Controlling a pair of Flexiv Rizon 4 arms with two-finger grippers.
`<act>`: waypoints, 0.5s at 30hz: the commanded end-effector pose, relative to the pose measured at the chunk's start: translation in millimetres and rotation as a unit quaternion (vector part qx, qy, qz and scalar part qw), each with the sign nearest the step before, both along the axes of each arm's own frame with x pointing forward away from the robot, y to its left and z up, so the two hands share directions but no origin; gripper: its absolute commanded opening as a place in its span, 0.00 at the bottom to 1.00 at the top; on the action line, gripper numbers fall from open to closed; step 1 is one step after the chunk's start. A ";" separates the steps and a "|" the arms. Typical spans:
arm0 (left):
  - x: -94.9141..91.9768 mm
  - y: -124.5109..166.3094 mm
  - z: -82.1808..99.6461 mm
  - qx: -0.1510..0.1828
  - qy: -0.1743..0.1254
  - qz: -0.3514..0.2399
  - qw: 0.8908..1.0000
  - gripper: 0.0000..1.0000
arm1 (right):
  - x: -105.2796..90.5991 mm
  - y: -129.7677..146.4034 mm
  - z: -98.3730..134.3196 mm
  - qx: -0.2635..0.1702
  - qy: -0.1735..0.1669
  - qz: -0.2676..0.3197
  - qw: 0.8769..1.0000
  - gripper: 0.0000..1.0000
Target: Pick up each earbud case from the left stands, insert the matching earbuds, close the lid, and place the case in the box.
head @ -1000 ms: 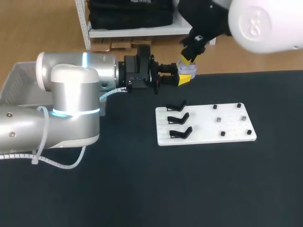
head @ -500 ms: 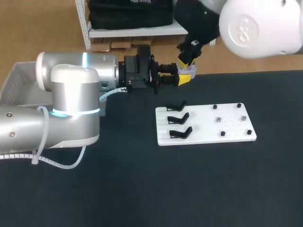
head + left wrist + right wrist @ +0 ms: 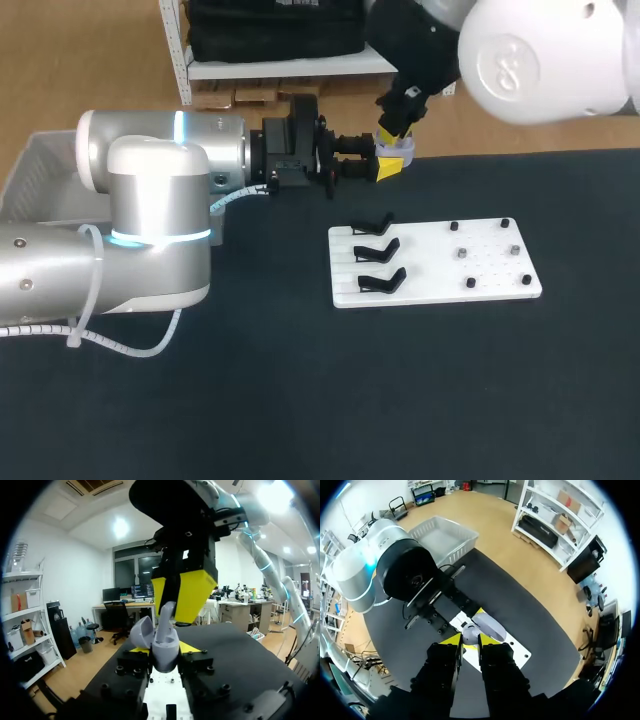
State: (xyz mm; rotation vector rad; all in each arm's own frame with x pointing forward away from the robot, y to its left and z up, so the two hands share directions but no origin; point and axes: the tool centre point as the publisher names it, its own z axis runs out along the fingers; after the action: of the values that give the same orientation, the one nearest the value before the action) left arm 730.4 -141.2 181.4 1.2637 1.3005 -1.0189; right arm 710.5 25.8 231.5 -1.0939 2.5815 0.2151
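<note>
A pale lavender earbud case (image 3: 400, 149) hangs above the table's far edge with my left gripper (image 3: 388, 166) shut on its body. In the left wrist view the case (image 3: 164, 650) sits between the yellow tips with its lid (image 3: 142, 631) swung open. My right gripper (image 3: 394, 127) comes down from above, right over the open case (image 3: 470, 629). Its fingers pinch a small white earbud (image 3: 167, 611) just above the case's mouth.
The white stand board (image 3: 435, 262) lies right of centre. Three bare black stands (image 3: 378, 251) line its left side, and several small dark pegs (image 3: 468, 268) dot its right. The grey box (image 3: 40, 165) sits at the table's far left, behind my left arm.
My right arm has shifted slightly left and its gripper has settled closer over the open case. The left arm and the case have stayed still.
</note>
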 end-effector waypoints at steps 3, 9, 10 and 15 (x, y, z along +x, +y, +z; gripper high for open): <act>-1.3 0.3 -2.0 -0.004 -0.003 0.003 1.000 0.00 | 1.8 1.2 -2.7 -0.003 0.001 0.000 1.000 0.00; -1.3 0.3 -2.0 -0.004 -0.003 0.003 1.000 0.00 | 2.7 1.8 -4.2 -0.005 0.002 0.001 1.000 0.00; -1.3 0.3 -2.0 -0.004 -0.003 0.003 1.000 0.00 | 2.6 2.1 -4.8 -0.005 0.002 0.001 1.000 0.00; -1.3 0.3 -2.0 -0.004 -0.003 0.003 1.000 0.00 | 2.4 1.5 -7.2 -0.012 0.001 0.005 1.000 0.00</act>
State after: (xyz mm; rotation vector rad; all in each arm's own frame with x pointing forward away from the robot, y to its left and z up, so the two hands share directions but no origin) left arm 730.4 -141.3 181.4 1.2637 1.3005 -1.0189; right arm 711.4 26.2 224.8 -1.1137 2.5856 0.1930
